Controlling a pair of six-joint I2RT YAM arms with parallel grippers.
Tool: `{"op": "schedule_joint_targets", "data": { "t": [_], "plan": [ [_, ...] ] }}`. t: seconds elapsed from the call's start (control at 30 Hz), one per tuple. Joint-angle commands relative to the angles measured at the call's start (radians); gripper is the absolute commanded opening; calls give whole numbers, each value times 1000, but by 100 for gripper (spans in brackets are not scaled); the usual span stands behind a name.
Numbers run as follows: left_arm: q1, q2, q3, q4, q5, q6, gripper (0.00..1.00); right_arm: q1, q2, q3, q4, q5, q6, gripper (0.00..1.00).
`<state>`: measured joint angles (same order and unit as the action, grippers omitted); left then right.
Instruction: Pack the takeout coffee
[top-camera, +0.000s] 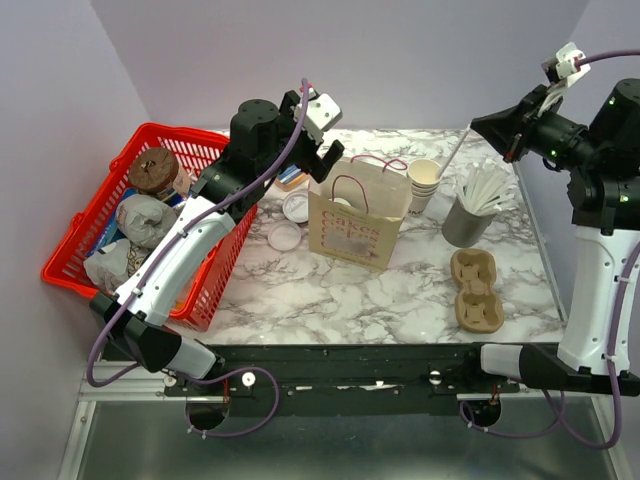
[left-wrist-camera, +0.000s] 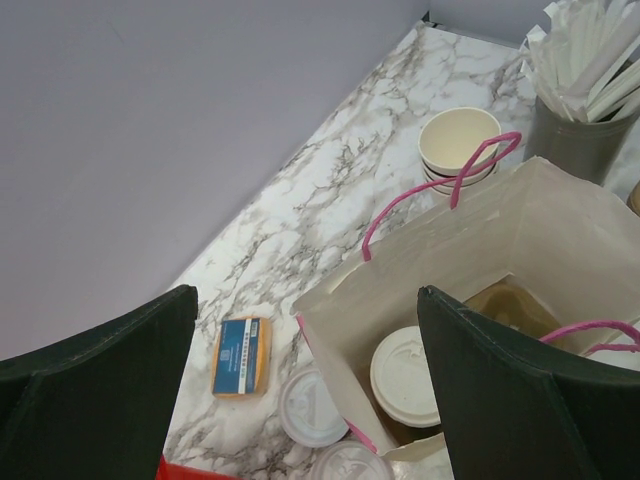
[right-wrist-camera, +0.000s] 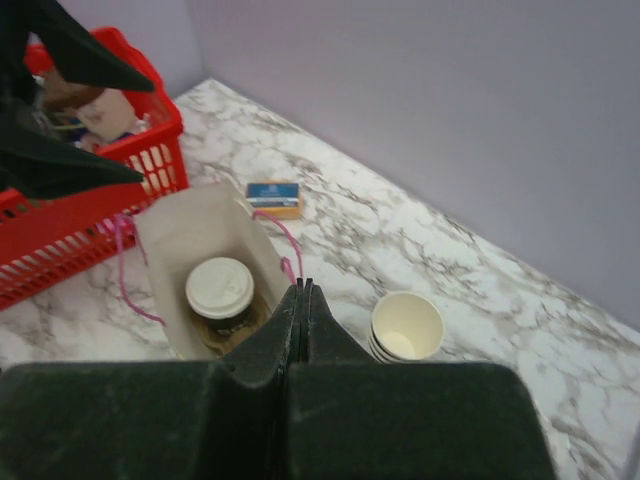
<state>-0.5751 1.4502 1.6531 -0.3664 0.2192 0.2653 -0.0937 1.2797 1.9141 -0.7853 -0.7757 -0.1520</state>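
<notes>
coffee (left-wrist-camera: 405, 375): lidded, upright, down inside bag (top-camera: 358, 225), long axis vertical | my left jaws: wide open, empty, over the bag mouth, coffee below, nearer one finger | my right jaws: shut on a white straw, high, well apart | left nearer; I judge the packing done
</notes>
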Motion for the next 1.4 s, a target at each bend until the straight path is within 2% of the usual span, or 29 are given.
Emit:
{"op": "schedule_joint_targets", "data": {
  "t": [0.0,0.27,0.43,0.63,0.67,0.7,0.73,0.8,0.83,0.87,0.93,1.0,1.13,1.27,1.37],
  "plan": [
    [7,6,19,21,-55,15,98,0,9,78,78,-206,150,1],
    [14,1,13,23,-66,29,98,14,36,85,190,-336,364,0],
    [15,4,11,27,-67,28,99,66,56,43,163,-355,339,0],
    [18,7,13,30,-66,28,98,167,115,20,109,-291,256,0],
    [18,9,14,32,-66,26,98,181,127,22,98,-262,234,3],
    [18,10,20,27,-66,28,99,201,157,29,62,-238,221,17],
    [18,12,23,27,-66,28,99,203,167,33,58,-220,218,45],
    [20,12,31,23,-66,31,98,201,187,57,64,-168,235,63],
    [18,12,34,23,-67,38,99,203,190,75,63,-149,227,85],
    [20,9,34,24,-70,41,98,201,193,112,63,-102,204,91],
    [21,7,30,26,-75,45,99,203,187,128,60,-28,184,97],
    [26,4,25,27,-78,43,98,203,181,111,43,117,163,99],
    [27,1,4,32,-87,23,99,201,150,34,11,311,137,99],
    [29,15,2,46,-129,-20,99,201,124,-38,3,591,199,99],
    [40,27,4,53,-153,-73,99,201,115,-79,3,691,197,99]
  ]
}}
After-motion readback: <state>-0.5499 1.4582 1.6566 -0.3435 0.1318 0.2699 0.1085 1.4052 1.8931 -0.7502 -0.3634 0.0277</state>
